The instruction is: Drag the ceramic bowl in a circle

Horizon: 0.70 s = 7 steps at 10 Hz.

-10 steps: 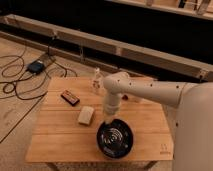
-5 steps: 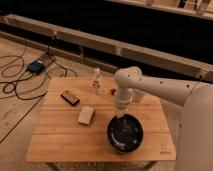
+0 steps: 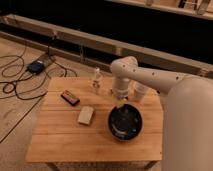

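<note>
One gripper (finger state: cannot tell) at far rim of round glossy black ceramic bowl, bowl lying just nearer the camera.

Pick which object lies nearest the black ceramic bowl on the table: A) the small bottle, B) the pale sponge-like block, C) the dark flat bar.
B: the pale block lies just left of the ceramic bowl, whose far rim the tool meets.

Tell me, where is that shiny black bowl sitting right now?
The ceramic bowl sits on the right part of the wooden table, right of the pale block, with the gripper at its far rim.
</note>
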Each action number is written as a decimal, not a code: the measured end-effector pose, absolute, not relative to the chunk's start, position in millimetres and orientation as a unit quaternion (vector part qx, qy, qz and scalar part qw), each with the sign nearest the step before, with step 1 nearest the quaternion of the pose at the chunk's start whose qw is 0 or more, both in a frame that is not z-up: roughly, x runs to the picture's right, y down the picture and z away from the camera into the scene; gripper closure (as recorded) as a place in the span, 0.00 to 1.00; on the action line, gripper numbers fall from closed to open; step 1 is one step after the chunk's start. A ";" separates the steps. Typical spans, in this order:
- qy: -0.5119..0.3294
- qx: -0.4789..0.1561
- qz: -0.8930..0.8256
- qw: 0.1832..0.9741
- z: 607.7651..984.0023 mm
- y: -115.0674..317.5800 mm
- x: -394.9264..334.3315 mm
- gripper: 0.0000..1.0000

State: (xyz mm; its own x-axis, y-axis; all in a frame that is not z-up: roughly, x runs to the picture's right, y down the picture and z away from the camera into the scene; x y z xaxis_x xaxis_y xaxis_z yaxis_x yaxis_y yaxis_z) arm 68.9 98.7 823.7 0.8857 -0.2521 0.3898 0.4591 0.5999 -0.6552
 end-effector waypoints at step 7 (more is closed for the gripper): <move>-0.170 -0.397 -0.255 0.865 838.0 87.5 5.4 0.93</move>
State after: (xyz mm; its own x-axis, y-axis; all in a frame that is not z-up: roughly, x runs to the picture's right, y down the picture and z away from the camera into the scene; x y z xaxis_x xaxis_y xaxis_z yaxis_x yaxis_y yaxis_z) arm 5.4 87.5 838.0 0.8123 -0.3065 0.4961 0.5761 0.5541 -0.6009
